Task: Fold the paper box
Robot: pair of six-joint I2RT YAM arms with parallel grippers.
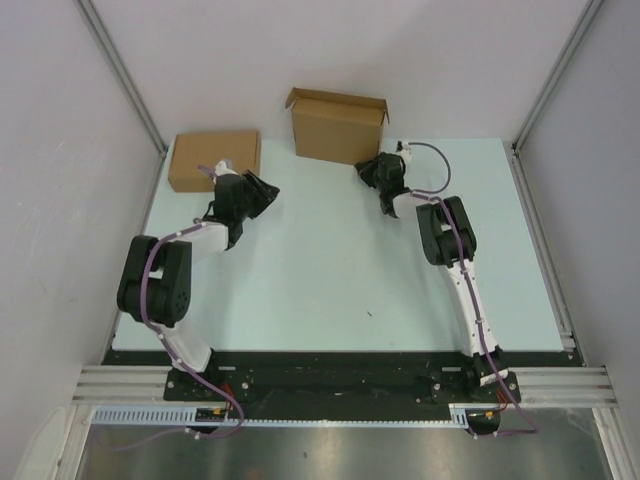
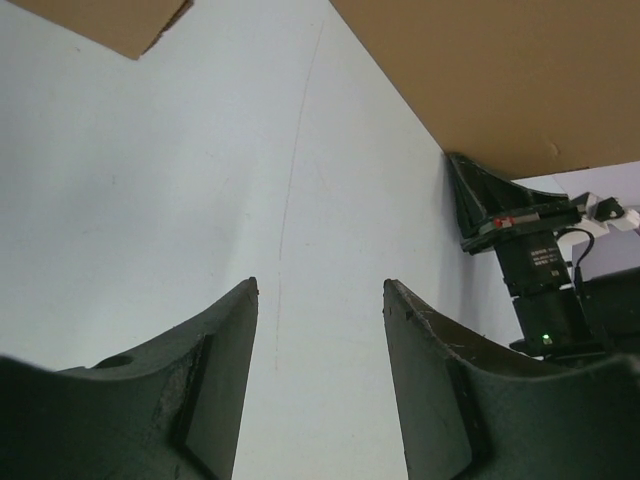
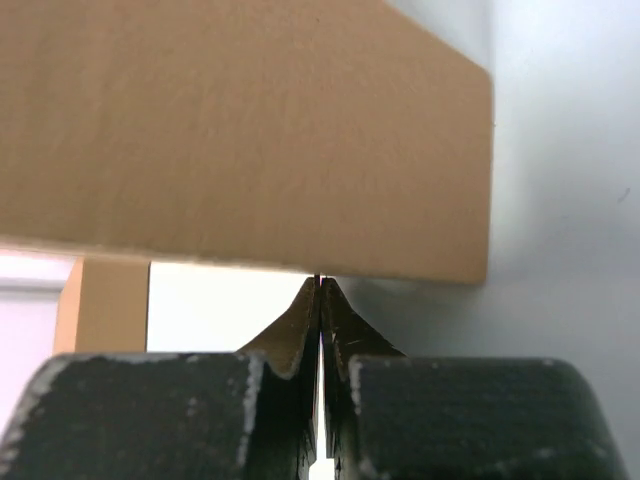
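The paper box [image 1: 337, 125] stands partly folded at the back middle of the table, its walls up and small flaps sticking out at the top corners. It fills the upper part of the right wrist view [image 3: 240, 130] and the top right of the left wrist view [image 2: 500, 70]. My right gripper [image 1: 366, 171] is shut, and its fingertips [image 3: 320, 282] touch the box's lower edge with nothing between them. My left gripper [image 1: 263, 190] hangs open over bare table to the left of the box, its fingers [image 2: 225, 340] holding nothing.
A second, flat brown cardboard box [image 1: 213, 160] lies at the back left, just behind my left gripper; its corner [image 2: 110, 20] shows in the left wrist view. The pale green table [image 1: 330, 270] is hemmed in by walls and metal rails [image 1: 540, 80] on both sides.
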